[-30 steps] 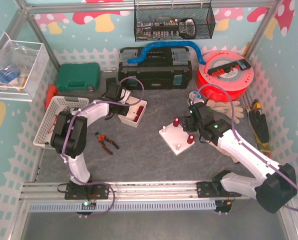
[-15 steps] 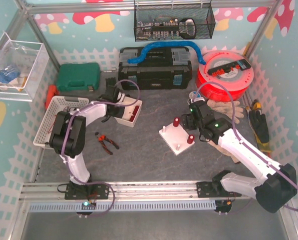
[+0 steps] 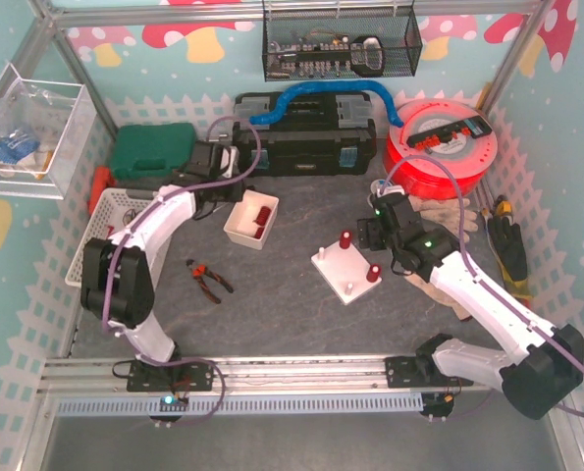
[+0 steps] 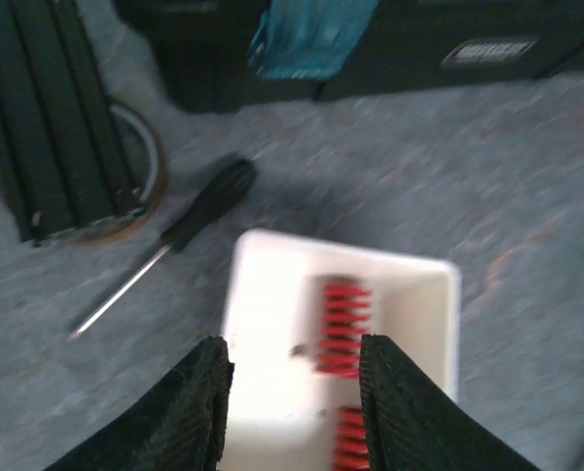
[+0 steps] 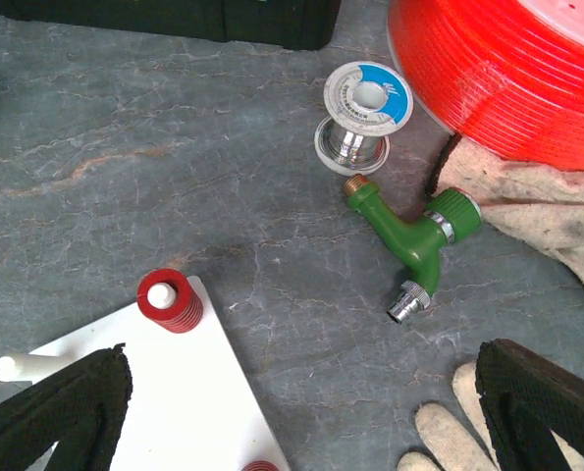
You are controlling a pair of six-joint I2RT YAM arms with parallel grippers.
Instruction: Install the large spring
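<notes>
1. The left arm [image 3: 159, 221] is stretched toward the black plastic toolbox [image 3: 306, 147], its wrist tilted down over the white rectangular plastic bin [image 4: 262, 294] on the tabletop.
2. The left fingers [image 4: 198, 412] are parted, with nothing between them.
3. Red coil springs [image 4: 343, 329] are seen lying inside that bin.
4. The right fingers [image 5: 61, 412] are spread wide and empty beside the white peg plate [image 5: 193, 392].

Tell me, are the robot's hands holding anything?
No. The left hand hangs open over the white box, the right hand is wide open; both empty.
</notes>
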